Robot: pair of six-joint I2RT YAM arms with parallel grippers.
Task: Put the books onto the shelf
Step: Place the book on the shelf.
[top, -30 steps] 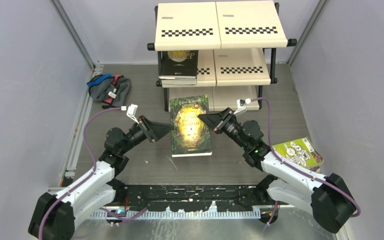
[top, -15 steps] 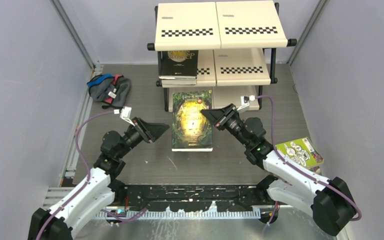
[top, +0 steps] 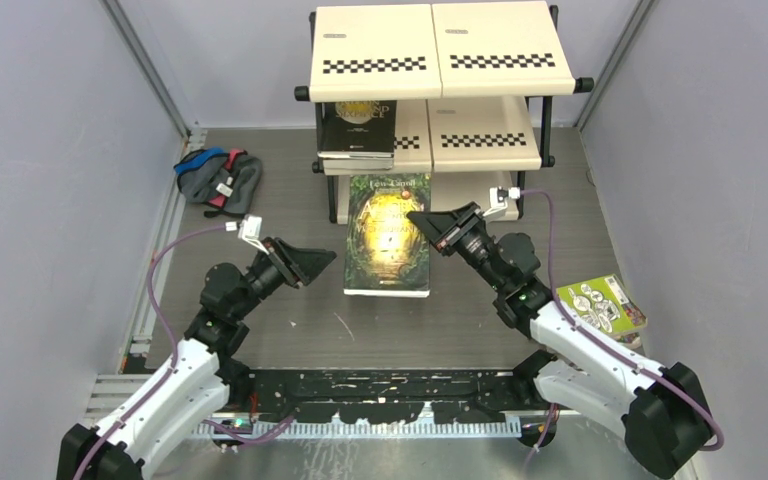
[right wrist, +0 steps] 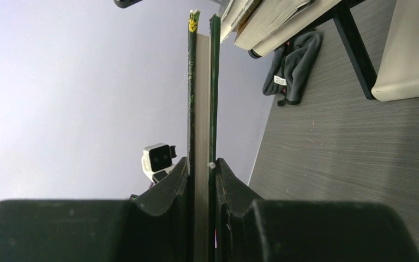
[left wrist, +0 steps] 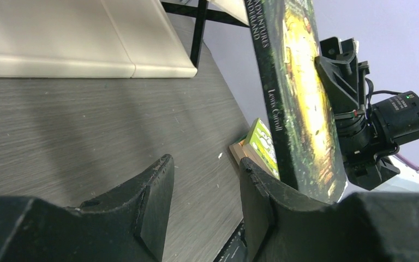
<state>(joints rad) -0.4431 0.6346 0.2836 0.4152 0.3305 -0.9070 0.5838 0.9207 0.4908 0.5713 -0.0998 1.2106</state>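
Before the shelf [top: 440,60], right hand [top: 420,222] clamps the green-gold book [top: 382,258]; left hand [top: 328,257] parted, empty, nearby.

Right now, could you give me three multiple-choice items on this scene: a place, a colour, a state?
1. The black book lies on the shelf's: A middle tier, B top tier, C bottom tier.
2. The loose book at far right is: A red, B white, C lime green.
3. The green-gold book is: A untouched on the table, B clamped in the right fingers, C shelved.
Key: 1 A, it sits under the top boards; 2 C, its cover shows it; 3 B, they pinch its edge, while the left fingers stand open, apart.
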